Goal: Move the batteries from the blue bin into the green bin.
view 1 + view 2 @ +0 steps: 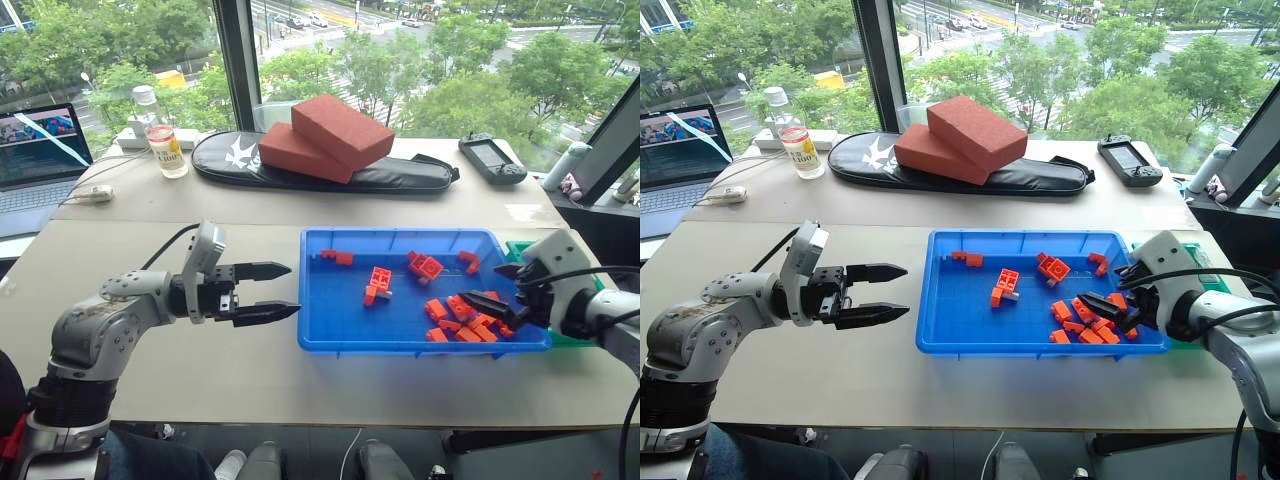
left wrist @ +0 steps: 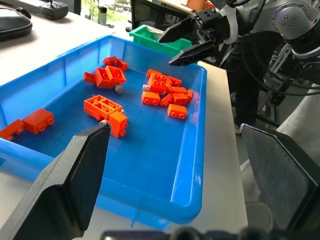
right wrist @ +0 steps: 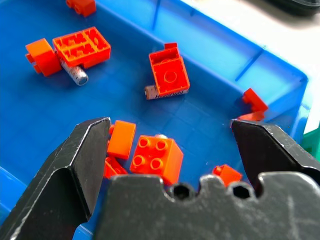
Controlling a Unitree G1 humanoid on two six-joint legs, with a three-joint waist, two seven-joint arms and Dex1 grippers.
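On the beige table (image 1: 250, 380) in front of you sits the blue bin (image 1: 330, 335), with the green bin (image 2: 150, 37) tucked against its far right end, touching or nearly so.

Your right gripper (image 1: 492, 292) hangs over the right end of the blue bin, pointing forward and down, its two black fingers spread wide with nothing between them. Directly below and between those fingers lies a heap of orange-red toy bricks (image 3: 157, 157).

Two batteries (image 3: 75, 75) show in the right wrist view, both lying on the blue floor beyond the fingertips, well apart from them. One pale grey battery pokes out from under a flat orange brick (image 3: 82, 46), toward the left finger's side. The second battery (image 3: 151, 91) lies tucked against the edge of an upturned square brick (image 3: 170, 75), roughly midway between the two fingers but farther off. A small silvery tip shows just behind the studded brick nearest the gripper; you cannot tell whether it is a battery.

Your left gripper (image 1: 262, 292) hovers over bare table just beside the bin's left wall, pointing level toward the bin, its fingers apart and empty. None of the batteries is touched by either gripper.
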